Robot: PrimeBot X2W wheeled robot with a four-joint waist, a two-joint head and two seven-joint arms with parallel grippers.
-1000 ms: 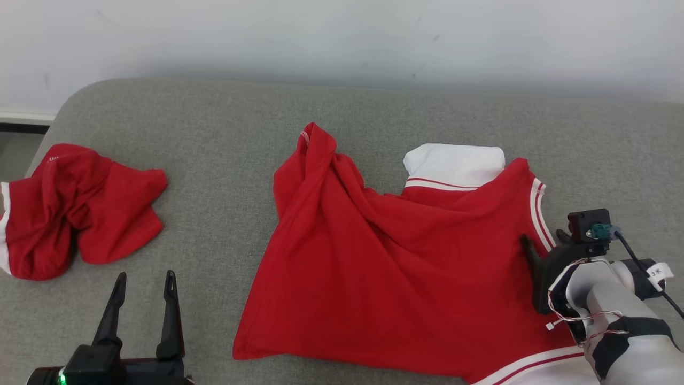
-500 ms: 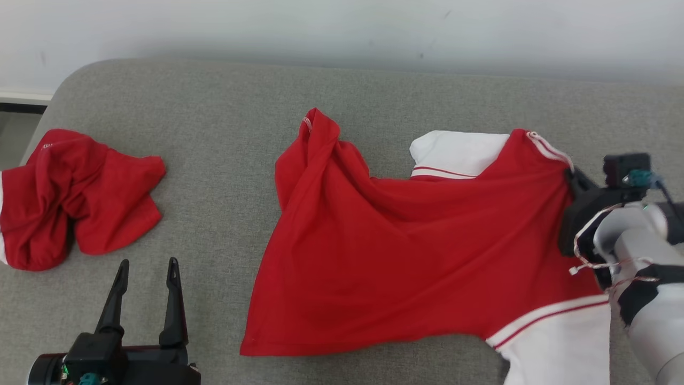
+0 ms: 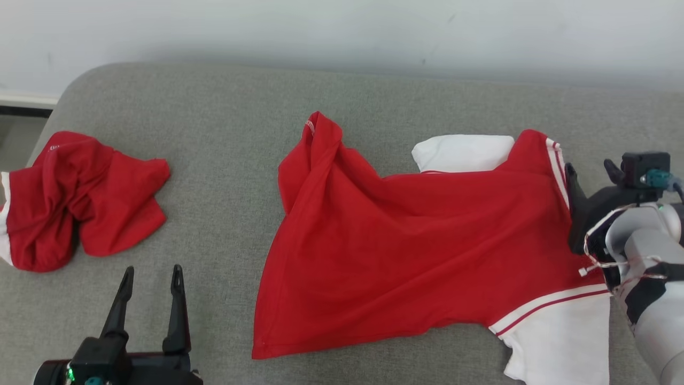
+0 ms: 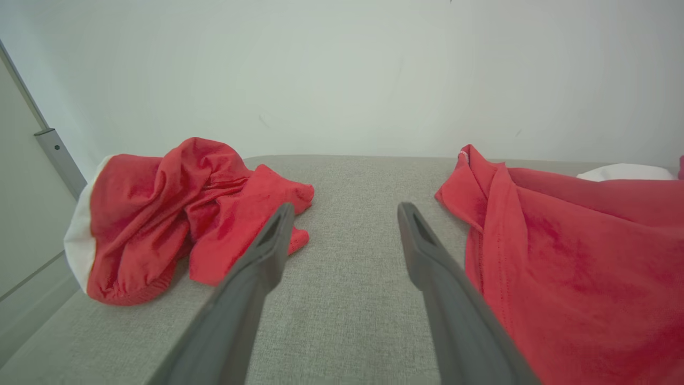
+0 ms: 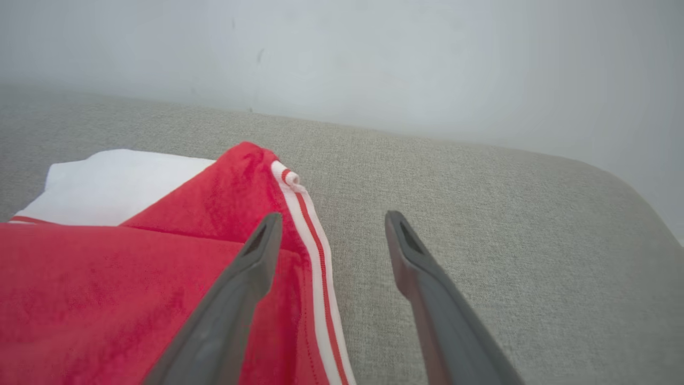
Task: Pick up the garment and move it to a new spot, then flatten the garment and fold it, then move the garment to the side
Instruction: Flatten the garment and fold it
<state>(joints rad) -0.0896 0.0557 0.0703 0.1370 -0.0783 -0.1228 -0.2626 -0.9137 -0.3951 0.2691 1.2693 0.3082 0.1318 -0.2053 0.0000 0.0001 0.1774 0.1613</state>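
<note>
The garment (image 3: 417, 246), a red shirt with white sleeves and white-striped trim, lies spread on the grey cushion (image 3: 224, 133), with one corner folded up at the far left. My right gripper (image 3: 589, 167) is open at the shirt's right striped edge. In the right wrist view its left finger is over the red cloth (image 5: 107, 278) and its right finger over bare cushion, the gripper (image 5: 332, 219) holding nothing. My left gripper (image 3: 152, 270) stands open at the lower left, between the shirt (image 4: 577, 256) and a crumpled red one, the gripper (image 4: 346, 208) empty.
A second red garment (image 3: 80, 203) lies crumpled near the cushion's left edge, also in the left wrist view (image 4: 176, 214). A pale wall (image 3: 342, 32) runs behind the cushion. The cushion's rounded left corner drops off at the far left.
My right gripper pulled the shirt's striped edge to the right and away, spreading the cloth, and has let go; its jaws now stand open. The left gripper has stayed put.
</note>
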